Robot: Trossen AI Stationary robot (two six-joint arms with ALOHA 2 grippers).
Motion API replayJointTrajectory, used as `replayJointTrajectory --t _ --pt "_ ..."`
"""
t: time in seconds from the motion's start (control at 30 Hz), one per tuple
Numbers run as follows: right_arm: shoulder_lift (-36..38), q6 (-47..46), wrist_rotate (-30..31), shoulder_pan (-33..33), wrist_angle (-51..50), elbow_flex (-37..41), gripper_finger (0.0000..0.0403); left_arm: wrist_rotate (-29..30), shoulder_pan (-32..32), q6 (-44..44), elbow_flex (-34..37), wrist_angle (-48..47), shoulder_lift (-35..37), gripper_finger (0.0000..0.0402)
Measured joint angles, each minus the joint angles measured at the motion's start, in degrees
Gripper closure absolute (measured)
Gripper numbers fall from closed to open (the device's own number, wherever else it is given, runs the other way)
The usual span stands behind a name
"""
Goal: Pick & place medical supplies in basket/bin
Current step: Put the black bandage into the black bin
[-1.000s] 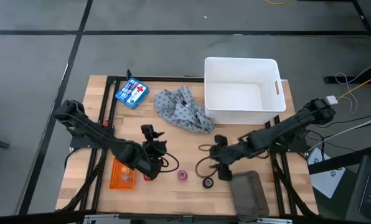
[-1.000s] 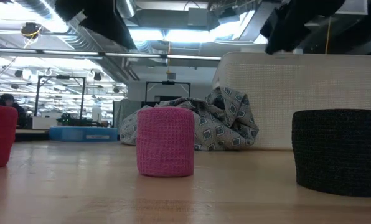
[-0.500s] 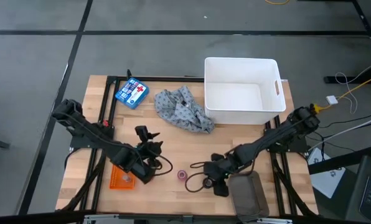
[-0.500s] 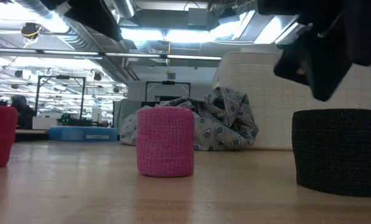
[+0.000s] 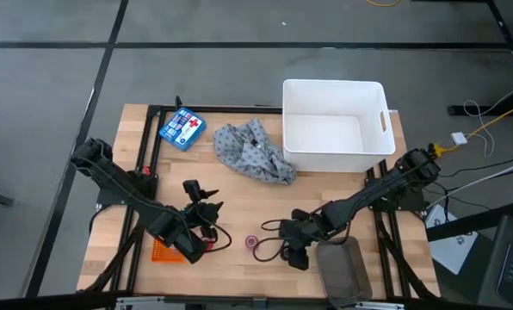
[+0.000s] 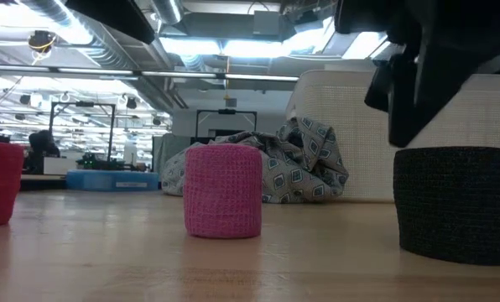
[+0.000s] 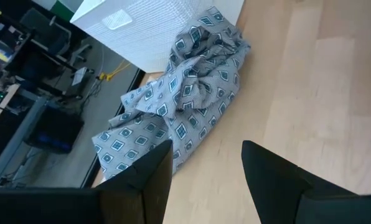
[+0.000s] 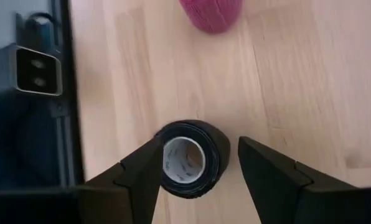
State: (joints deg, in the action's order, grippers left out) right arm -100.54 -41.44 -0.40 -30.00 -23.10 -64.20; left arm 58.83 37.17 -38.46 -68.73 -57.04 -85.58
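The black tape roll (image 8: 205,163) stands on end on the table, between the open fingers of my right gripper (image 8: 196,157), which comes down over it (image 5: 288,250) near the table's near edge. A gap shows between the roll and one finger (image 8: 260,168). The pink roll (image 5: 252,244) stands just left of it. My left gripper (image 5: 202,196) is open and holds nothing, pointing toward the grey patterned cloth (image 7: 182,106). The red roll (image 5: 207,245) sits beside the left arm, next to the orange tray (image 5: 160,251). The white tub (image 5: 334,127) stands at the far right. No yellowish piece shows.
A blue box with a red cross (image 5: 182,127) lies at the far left. The crumpled cloth (image 5: 255,153) rests against the tub's left wall. A dark grey flat pad (image 5: 343,267) lies at the near edge right of my right gripper. Bare wood shows mid-table.
My right gripper has moved toward the near edge and down, and now straddles the black roll. My left gripper has drawn back toward the table's near left, toward the orange tray. The rolls and the cloth have kept their places.
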Motion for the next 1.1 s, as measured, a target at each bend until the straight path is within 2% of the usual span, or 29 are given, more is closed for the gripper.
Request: replayJointTrajectory --t 0.43,0.57,0.73,0.77,0.83,0.97,1.1 --pt "-5.98 0.09 -0.46 1.07 -0.74 0.0 0.0204 -0.01 -0.02 -0.83 0.0 -0.1 0.0 0.0213" --pt "-5.65 0.09 -0.68 1.54 -0.81 0.0 0.0258 -0.09 -0.02 -1.08 0.0 -0.09 0.0 0.0213" --pt "-5.46 0.09 -1.1 2.18 -1.34 0.0 0.0369 -0.11 -0.02 -1.13 0.0 -0.11 0.0 0.0213" --pt "-5.46 0.07 -1.83 2.54 -1.32 0.0 0.0381 -0.12 -0.02 -1.25 0.0 -0.13 0.0 0.0213" --pt "-5.46 0.06 -3.49 3.24 -1.82 -0.22 0.0384 -0.12 -0.02 -1.27 0.0 -0.17 0.0 0.0213" --pt "-5.52 2.09 -4.09 4.43 -10.19 -4.42 0.0364 -0.17 -0.02 -1.32 0.0 -0.2 0.0 0.0213" --pt "-5.52 6.04 -0.99 5.05 -22.97 -12.38 0.0373 -0.25 -0.02 -1.38 0.0 -0.22 0.0 0.0213"
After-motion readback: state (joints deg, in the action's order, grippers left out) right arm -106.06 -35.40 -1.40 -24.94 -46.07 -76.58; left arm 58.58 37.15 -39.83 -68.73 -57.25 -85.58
